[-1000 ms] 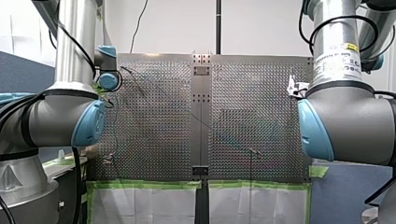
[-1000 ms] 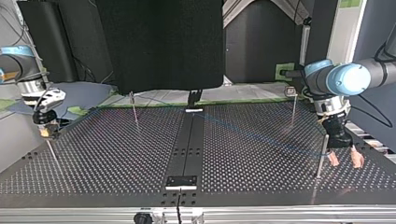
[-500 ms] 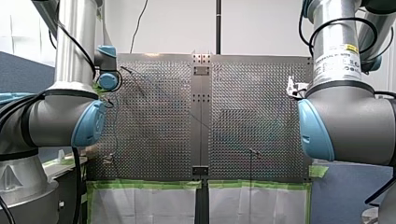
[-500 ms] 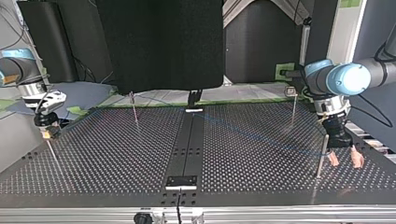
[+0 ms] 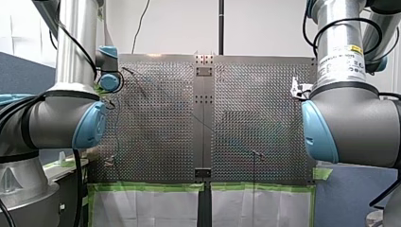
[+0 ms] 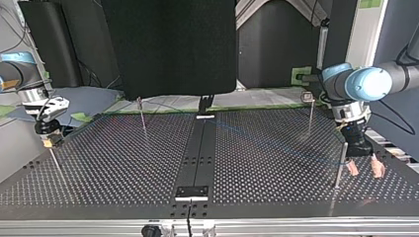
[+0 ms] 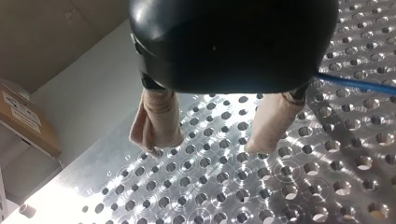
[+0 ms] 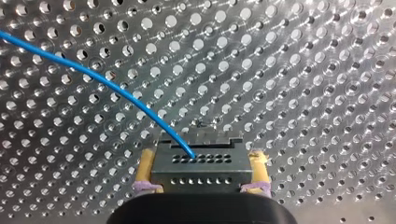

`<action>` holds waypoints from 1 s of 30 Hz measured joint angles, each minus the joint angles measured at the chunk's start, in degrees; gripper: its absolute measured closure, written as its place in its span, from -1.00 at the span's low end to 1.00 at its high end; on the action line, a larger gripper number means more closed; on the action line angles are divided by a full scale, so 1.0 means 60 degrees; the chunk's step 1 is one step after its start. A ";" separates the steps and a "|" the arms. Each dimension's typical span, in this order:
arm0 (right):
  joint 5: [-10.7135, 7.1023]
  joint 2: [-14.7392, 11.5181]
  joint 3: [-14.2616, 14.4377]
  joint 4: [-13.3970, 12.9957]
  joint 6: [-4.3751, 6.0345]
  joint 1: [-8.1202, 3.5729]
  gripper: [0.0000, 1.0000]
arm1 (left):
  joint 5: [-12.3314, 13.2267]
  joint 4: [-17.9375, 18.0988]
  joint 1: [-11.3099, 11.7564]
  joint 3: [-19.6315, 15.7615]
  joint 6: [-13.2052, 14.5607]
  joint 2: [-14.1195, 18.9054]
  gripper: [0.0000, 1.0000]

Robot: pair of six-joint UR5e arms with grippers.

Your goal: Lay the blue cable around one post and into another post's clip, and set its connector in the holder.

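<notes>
Yellow-padded right claw (image 8: 201, 156) tight around the connector (image 8: 198, 168); left claw (image 7: 208, 142) wide agape above the perforated table (image 7: 280, 186).

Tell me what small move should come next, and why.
Probably slide my left claw sideways until the blue cable lies between its fingers. That claw is open and empty, with the cable passing just beside one finger, while my right claw grips the connector.

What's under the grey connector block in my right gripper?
Perforated metal table shows all round the grey rectangular connector block; the patch directly beneath is hidden by it. A blue cable enters its top face.
</notes>
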 joint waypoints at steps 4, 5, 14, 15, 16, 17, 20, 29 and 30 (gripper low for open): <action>-0.0001 0.0010 0.0001 -0.0029 -0.0043 -0.0011 1.00 | 0.0000 0.0000 0.0001 0.0000 0.0000 0.0000 -1.00; -0.0001 0.0013 0.0002 -0.0037 -0.0050 -0.0011 1.00 | 0.0000 0.0000 0.0001 0.0000 0.0000 0.0000 -1.00; -0.0129 0.0030 0.0009 -0.0120 -0.0093 -0.0017 1.00 | 0.0000 0.0000 0.0015 0.0000 0.0000 0.0001 -1.00; -0.0180 0.0033 0.0012 -0.0141 -0.0100 -0.0017 1.00 | 0.0000 0.0000 0.0016 -0.0002 0.0000 0.0001 -1.00; -0.0209 0.0036 0.0012 -0.0154 -0.0106 -0.0016 1.00 | 0.0000 0.0000 0.0018 -0.0002 0.0000 0.0001 -1.00; -0.0229 0.0040 0.0012 -0.0165 -0.0116 -0.0017 1.00 | 0.0000 0.0000 0.0017 -0.0002 0.0000 0.0001 -1.00; -0.0266 0.0048 0.0011 -0.0187 -0.0175 -0.0018 1.00 | 0.0000 0.0000 0.0020 -0.0001 0.0000 0.0001 -1.00; -0.0280 0.0071 0.0014 -0.0234 -0.0278 -0.0037 1.00 | 0.0000 0.0000 0.0023 0.0000 0.0000 0.0000 -1.00; -0.0280 0.0074 0.0014 -0.0246 -0.0297 -0.0038 1.00 | 0.0000 0.0000 0.0023 0.0000 0.0000 0.0001 -1.00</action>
